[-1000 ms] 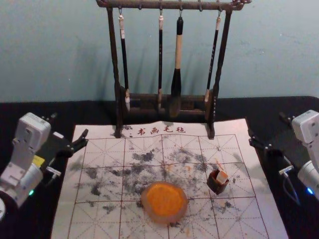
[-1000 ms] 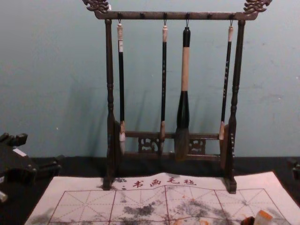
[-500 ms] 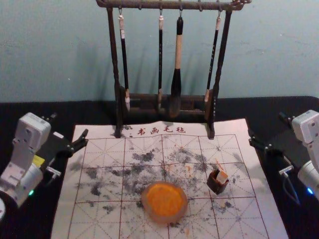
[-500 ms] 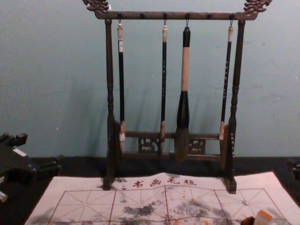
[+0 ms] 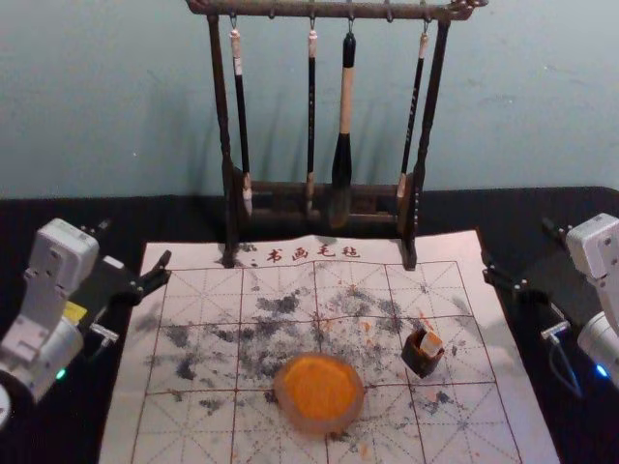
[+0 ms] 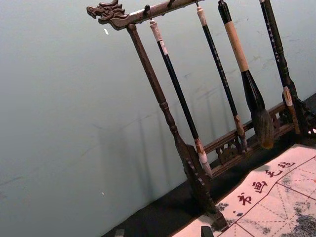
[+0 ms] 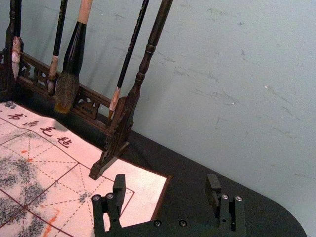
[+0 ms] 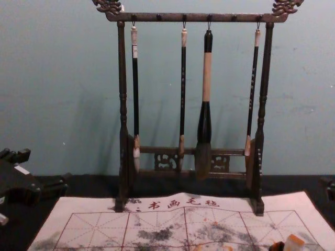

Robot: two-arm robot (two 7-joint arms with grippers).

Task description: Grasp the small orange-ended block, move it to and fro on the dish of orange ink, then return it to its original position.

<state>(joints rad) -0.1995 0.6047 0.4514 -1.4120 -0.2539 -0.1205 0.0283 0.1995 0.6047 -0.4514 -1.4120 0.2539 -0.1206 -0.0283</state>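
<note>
My left gripper (image 5: 135, 244) is held over the mat's left edge, its fingers spread with nothing between them; the left wrist view shows the tips of the same gripper (image 6: 163, 232). Across the mat, by its right edge, is my right gripper (image 5: 518, 244); in the right wrist view this gripper (image 7: 166, 182) stands open and empty. The small block (image 5: 430, 343), pale with an orange end, leans in a dark little box (image 5: 422, 362) at the mat's right. In the chest view the block (image 8: 294, 242) rises beside the box's rim. The round dish of orange ink (image 5: 321, 389) lies left of the box.
A dark wooden rack (image 5: 323, 189) with hanging brushes stands along the back of the ink-stained mat (image 5: 193, 440), its two feet on the mat's far edge. The largest brush (image 8: 205, 120) hangs right of the middle. Black tabletop (image 5: 571, 203) borders the mat.
</note>
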